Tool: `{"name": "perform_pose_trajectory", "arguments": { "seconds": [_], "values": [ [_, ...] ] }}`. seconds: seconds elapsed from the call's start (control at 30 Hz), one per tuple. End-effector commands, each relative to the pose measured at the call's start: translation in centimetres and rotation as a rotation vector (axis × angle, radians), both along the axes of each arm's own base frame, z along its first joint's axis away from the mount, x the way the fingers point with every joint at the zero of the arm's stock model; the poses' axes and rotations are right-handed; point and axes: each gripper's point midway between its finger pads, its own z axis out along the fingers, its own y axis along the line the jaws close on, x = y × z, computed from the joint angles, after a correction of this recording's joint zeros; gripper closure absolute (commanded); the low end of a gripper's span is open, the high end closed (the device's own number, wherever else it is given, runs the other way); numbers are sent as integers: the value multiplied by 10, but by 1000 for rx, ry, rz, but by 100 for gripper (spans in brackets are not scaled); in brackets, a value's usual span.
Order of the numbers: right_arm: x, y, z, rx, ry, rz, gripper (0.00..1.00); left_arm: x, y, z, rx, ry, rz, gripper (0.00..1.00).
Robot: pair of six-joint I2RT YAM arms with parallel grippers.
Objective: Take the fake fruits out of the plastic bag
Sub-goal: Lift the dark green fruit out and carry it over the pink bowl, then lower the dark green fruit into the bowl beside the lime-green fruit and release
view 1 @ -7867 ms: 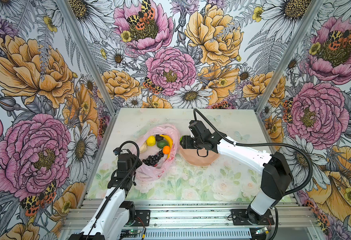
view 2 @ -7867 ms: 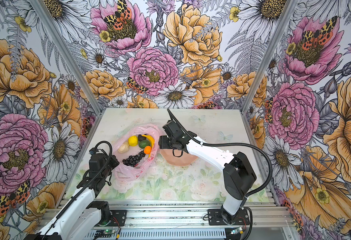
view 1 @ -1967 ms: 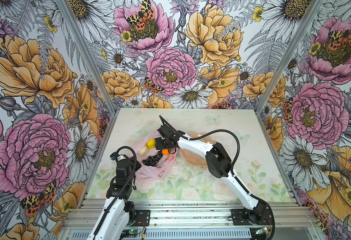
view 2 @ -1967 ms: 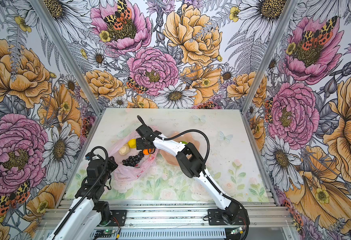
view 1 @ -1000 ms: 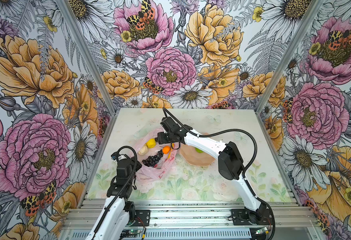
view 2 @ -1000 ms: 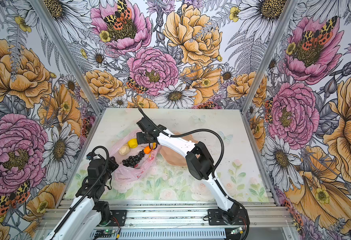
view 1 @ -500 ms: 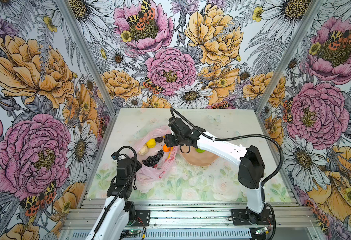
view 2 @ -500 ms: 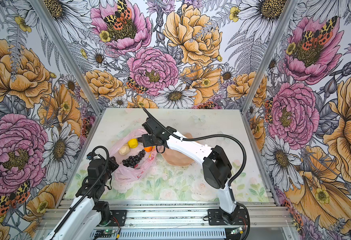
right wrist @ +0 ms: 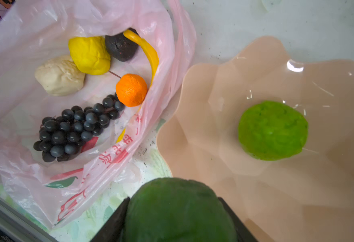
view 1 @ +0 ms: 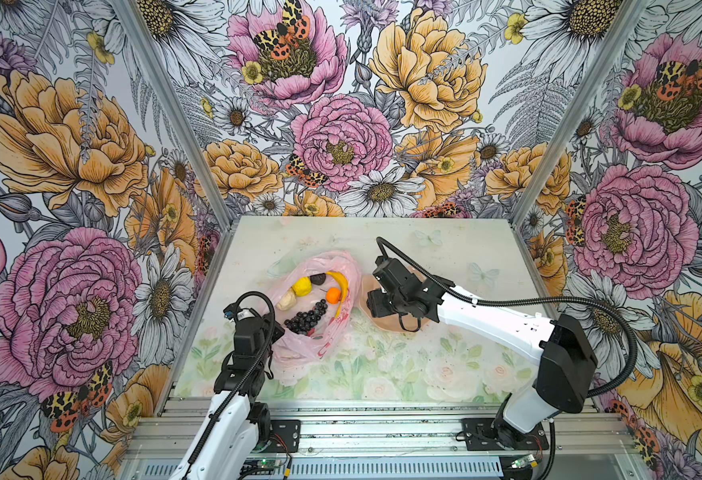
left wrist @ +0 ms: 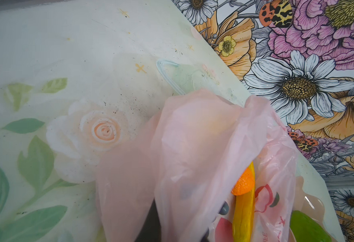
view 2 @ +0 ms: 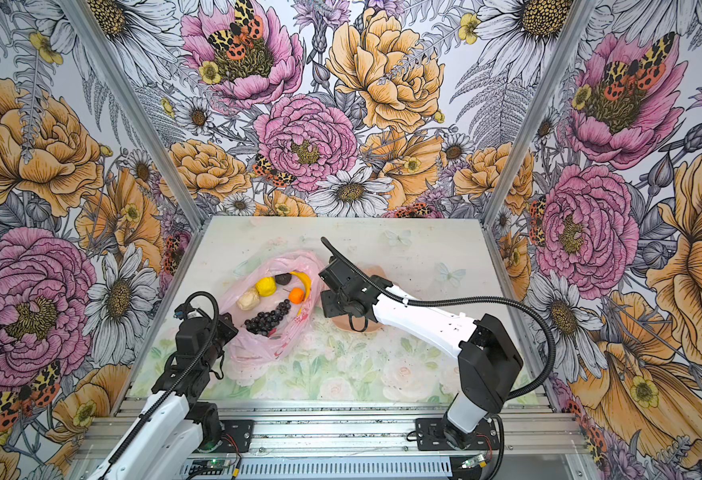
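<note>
on the floral table (view 1: pixel 444 257), mid-frame, your left pincer (view 1: pixel 275 329) pinches the rim of the thin, slippery bag (view 1: pixel 311 349); your right pincer (view 1: pixel 376 306) clamps the avocado (right wrist: pixel 178 201) across its belly: light and firm, i'd judge.

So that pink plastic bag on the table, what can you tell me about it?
The plastic bag is thin, crinkly, translucent pink film printed with red marks and a green leaf. It lies slumped on the table, mouth open upward. Inside rest a lemon, a beige lumpy piece, a dark fruit, a banana, an orange and a grape bunch. The left gripper pinches its edge. The peach dish sits close beside it; contact is unclear.
</note>
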Motion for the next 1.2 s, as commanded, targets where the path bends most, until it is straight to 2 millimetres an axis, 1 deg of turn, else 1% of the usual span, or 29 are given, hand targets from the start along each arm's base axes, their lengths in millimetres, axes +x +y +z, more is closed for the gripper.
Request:
{"name": "perform_pose_trajectory", "arguments": {
  "seconds": [0.0,0.07,0.1,0.13,0.27,0.33,0.53,0.77,1.0,1.17],
  "values": [
    [-5,-24,0,2,-6,-67,39,3,-6,5,10,-25,-40,85],
    [-9,-39,-10,-15,11,-94,39,4,-7,5,12,-24,-42,85],
    [-12,-43,-15,-25,18,-98,39,4,-7,4,12,-22,-44,86],
    [-8,-56,-20,-34,27,-133,39,4,-8,5,11,-23,-45,85],
    [-6,-85,-36,-72,47,-198,39,4,-8,5,14,-24,-45,85],
    [-3,-97,-40,-86,49,-229,39,4,-8,5,15,-23,-45,86],
    [11,-119,-52,-144,49,-306,39,4,-8,6,16,-26,-44,86],
    [31,-119,-59,-179,24,-325,39,4,-8,5,17,-23,-48,85],
    [47,-118,-66,-175,22,-344,38,4,-8,5,19,-21,-50,85],
    [58,-116,-75,-161,35,-348,38,5,-9,6,22,-25,-54,85]
  ]
}}
